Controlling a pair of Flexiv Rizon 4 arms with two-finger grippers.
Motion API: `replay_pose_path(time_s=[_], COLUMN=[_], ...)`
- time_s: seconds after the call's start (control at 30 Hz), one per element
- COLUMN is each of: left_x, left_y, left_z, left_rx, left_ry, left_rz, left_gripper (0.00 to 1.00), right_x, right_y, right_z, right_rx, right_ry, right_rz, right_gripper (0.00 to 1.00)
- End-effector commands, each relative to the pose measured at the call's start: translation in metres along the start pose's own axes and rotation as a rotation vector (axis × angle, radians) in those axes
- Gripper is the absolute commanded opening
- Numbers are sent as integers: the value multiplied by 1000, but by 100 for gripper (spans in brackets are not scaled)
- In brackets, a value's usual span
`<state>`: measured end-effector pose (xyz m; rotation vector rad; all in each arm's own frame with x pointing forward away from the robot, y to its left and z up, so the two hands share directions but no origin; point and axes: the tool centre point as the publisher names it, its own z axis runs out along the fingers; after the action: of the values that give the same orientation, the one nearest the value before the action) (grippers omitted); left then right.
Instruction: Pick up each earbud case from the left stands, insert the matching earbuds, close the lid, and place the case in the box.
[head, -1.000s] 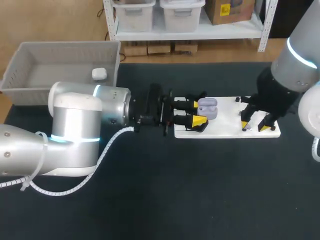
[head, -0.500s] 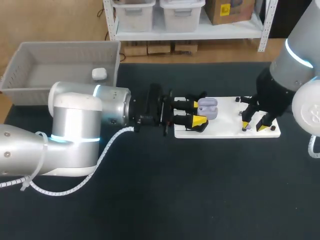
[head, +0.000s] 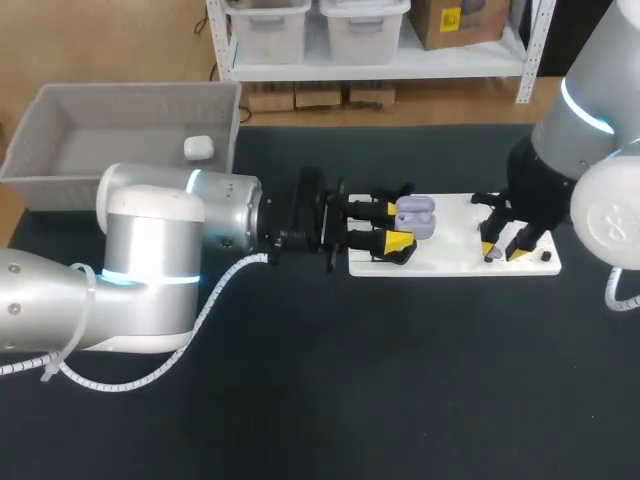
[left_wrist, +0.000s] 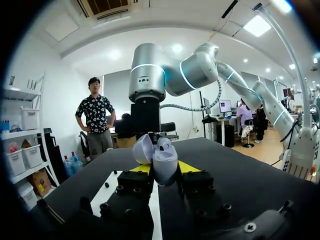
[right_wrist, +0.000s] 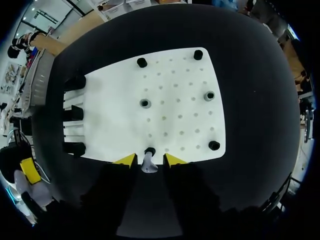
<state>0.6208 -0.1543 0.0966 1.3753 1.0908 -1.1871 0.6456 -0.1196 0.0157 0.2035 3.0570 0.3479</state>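
Note:
A lavender earbud case (head: 415, 215) with its lid up is held over the left end of the white board (head: 455, 245). My left gripper (head: 397, 225) is shut on it from two sides. The left wrist view shows the case (left_wrist: 159, 159) upright between the yellow tips of the left gripper (left_wrist: 165, 167). My right gripper (head: 503, 250) stands over the board's front right edge. In its wrist view a small lavender earbud (right_wrist: 148, 164) stands between the tips of the right gripper (right_wrist: 150, 160), with a narrow gap on each side.
A grey box (head: 120, 130) at the back left holds a white case (head: 198, 148). Black stands (right_wrist: 75, 112) line the board's left edge, and several black pegs (right_wrist: 209, 95) stick up from the board (right_wrist: 170, 115). Dark tabletop surrounds the board.
My right gripper has shifted slightly left along the board's front edge and its fingers have narrowed around the earbud. The left arm and the case have kept still.

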Motion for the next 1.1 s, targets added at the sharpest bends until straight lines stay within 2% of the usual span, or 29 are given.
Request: replay_pose_path(time_s=[0.03,0.7,0.77,0.83,0.87,1.1], left_x=[0,0,0,0,0,0], left_y=[-2,-2,-2,-2,-2,-2], left_z=[0,0,0,0,0,0], left_rx=[-7,-7,-7,-7,-7,-7], left_ry=[1,1,1,1,1,1], left_rz=[2,2,2,2,2,2], left_gripper=[0,0,0,0,0,0], right_x=[-1,5,4,4,4,8], right_y=[2,2,2,2,2,2], right_z=[1,2,2,3,3,-7], right_rx=[1,2,2,3,3,4], right_ry=[3,12,12,13,14,5], right_rz=[0,18,18,18,19,20], right_gripper=[31,23,17,3,0,0])
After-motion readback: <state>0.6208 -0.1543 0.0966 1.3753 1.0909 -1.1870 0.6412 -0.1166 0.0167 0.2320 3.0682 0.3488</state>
